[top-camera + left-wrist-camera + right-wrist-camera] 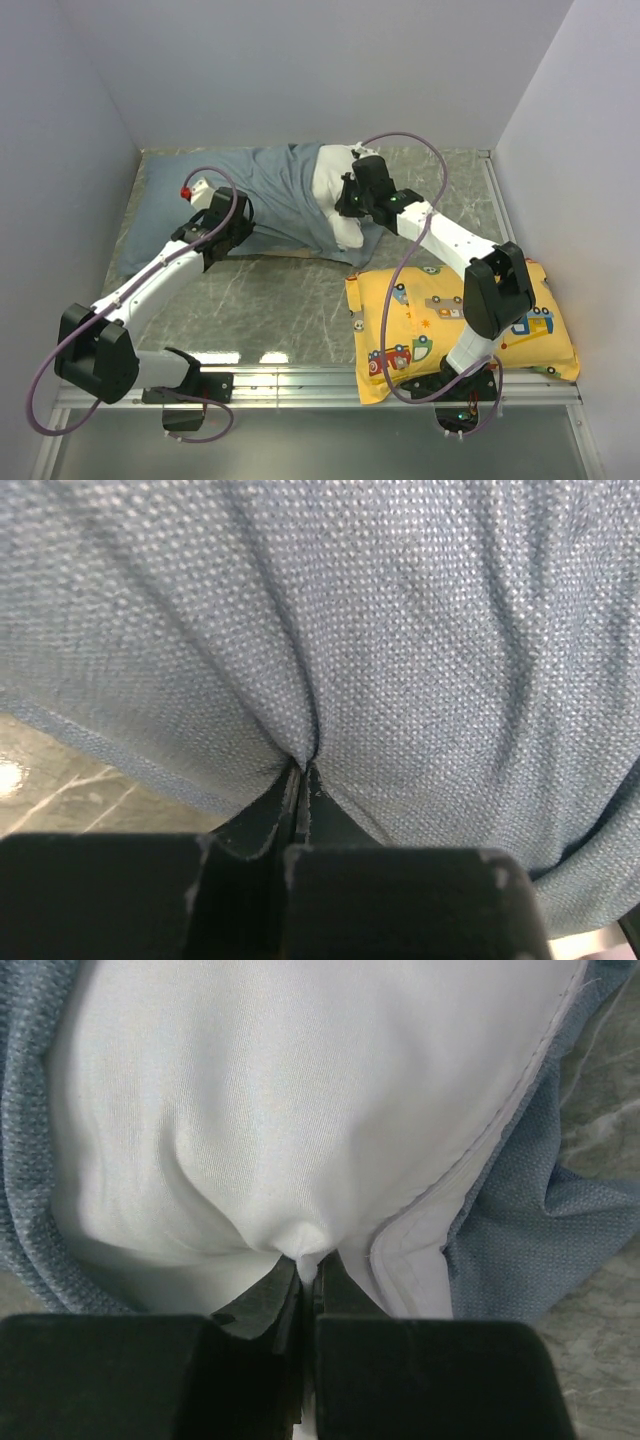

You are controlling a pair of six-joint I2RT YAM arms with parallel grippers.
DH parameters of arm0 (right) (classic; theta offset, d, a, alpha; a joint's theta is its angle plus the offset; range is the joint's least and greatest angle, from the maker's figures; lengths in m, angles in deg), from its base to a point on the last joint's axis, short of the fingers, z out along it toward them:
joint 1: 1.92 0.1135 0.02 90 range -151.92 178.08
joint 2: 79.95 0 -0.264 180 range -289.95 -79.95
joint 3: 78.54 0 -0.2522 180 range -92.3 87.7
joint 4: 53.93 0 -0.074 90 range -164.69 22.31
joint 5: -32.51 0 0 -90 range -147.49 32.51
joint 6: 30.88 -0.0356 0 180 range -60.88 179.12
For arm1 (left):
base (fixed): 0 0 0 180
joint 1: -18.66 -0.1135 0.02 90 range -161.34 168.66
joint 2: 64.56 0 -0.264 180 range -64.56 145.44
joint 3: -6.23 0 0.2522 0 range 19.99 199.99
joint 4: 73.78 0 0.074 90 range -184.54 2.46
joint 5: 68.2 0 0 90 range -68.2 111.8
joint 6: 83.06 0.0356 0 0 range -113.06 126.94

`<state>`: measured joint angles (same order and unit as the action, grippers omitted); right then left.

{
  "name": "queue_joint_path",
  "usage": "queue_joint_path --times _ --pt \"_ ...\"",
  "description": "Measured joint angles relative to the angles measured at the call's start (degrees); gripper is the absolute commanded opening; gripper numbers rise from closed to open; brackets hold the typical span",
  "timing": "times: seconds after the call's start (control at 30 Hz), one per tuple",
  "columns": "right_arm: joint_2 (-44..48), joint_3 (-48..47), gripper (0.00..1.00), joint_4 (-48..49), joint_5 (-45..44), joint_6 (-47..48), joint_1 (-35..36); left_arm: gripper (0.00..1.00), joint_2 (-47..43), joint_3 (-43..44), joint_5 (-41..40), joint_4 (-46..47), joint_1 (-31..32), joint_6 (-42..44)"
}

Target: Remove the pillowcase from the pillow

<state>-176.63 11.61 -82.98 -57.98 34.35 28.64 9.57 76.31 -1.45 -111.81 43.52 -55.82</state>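
Note:
The blue-grey pillowcase (255, 190) lies across the back of the table and still covers most of the white pillow (332, 190), whose right end sticks out of its open mouth. My left gripper (232, 232) is shut on a pinched fold of the pillowcase (330, 650) at its near edge. My right gripper (350, 200) is shut on a pinch of the pillow's white fabric (290, 1110). In the right wrist view the pillowcase's hem and blue cloth (520, 1240) lie bunched to the right of the pillow.
A yellow cartoon-vehicle print pillow (455, 325) lies at the front right under the right arm. Grey walls close in the marbled table (270, 310) on the left, back and right. A metal rail (300, 385) runs along the near edge.

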Motion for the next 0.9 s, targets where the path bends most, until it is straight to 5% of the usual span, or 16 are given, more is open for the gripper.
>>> queue_joint_path --times 0.27,0.43,0.67,0.9 --pt "0.37 -0.09 0.0 0.48 4.11 -1.2 -5.35 0.0 -3.54 0.0 -2.14 -1.95 -2.89 1.05" --pt "2.12 0.04 0.0 0.98 8.09 -3.06 -10.12 0.0 -4.81 1.11 -0.04 -3.21 -10.99 3.19" --pt "4.07 1.01 0.0 1.09 15.26 -6.1 -13.46 0.0 -6.38 1.33 14.47 -3.1 -29.31 4.96" --pt "7.1 7.5 0.0 3.17 10.62 -5.64 -19.15 0.01 -8.79 -1.49 12.35 -2.32 -36.98 8.72"
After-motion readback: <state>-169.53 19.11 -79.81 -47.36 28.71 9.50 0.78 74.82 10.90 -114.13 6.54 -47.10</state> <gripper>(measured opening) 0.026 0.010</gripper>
